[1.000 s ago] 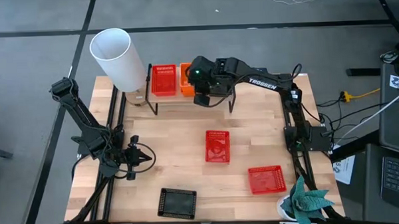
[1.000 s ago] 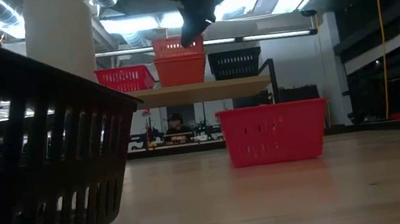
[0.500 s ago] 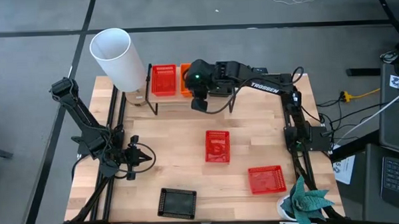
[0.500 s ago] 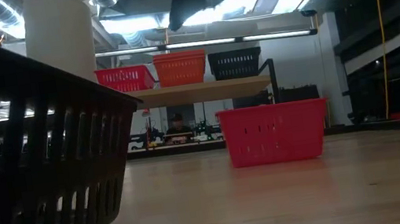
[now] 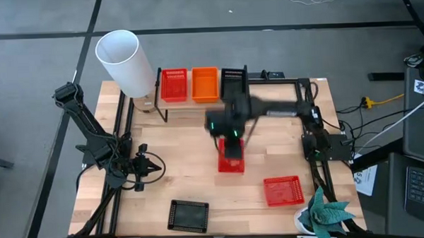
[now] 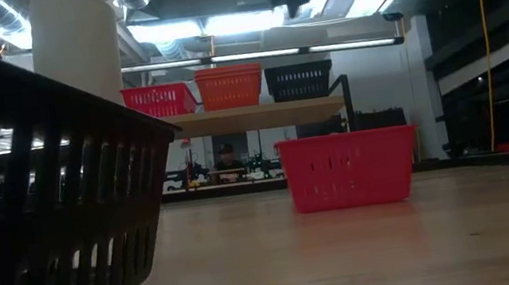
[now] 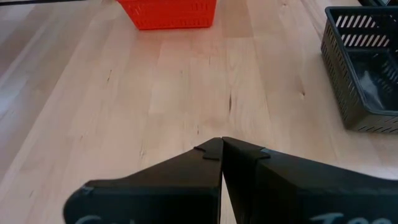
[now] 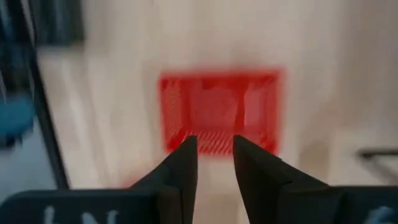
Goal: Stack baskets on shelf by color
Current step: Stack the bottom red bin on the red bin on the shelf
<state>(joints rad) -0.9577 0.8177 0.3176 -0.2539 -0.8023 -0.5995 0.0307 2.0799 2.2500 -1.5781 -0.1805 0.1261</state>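
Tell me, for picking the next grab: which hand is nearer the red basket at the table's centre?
Right. The right hand hovers over that red basket; the left hand waits well off to its side.

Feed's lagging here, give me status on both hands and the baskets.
Right hand open, above center red basket. Left hand shut, parked at table's left. Shelf holds red, orange, black. Nothing in the way.

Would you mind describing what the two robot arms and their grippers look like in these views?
Both arms are dark, jointed and slim, with black cables trailing along them. The left gripper has two flat, black, wedge-shaped fingers with faint pale lettering near their base. The right gripper has matching black tapered fingers, also faintly lettered. The right arm shows small green lights near its wrist.
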